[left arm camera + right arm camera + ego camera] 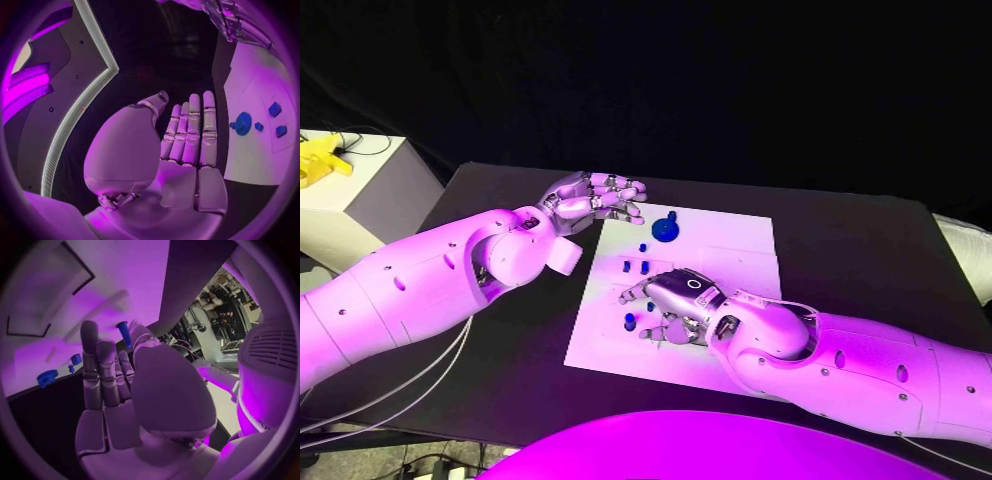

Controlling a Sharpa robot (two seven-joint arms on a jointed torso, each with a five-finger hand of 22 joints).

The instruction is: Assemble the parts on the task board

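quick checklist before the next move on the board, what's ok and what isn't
1. Left robot hand holds nothing: ok, its fingers are straight and bare in the left wrist view, beside the white board's far left corner.
2. Right robot hand over the board: ok.
3. Right robot hand holds nothing: ok; a blue peg stands by its fingertips.
4. Round blue part free of both hands: ok, it sits apart on the board.
5. Small blue parts still on the board: ok.
6. Parts assembled: not ok, they lie separate.
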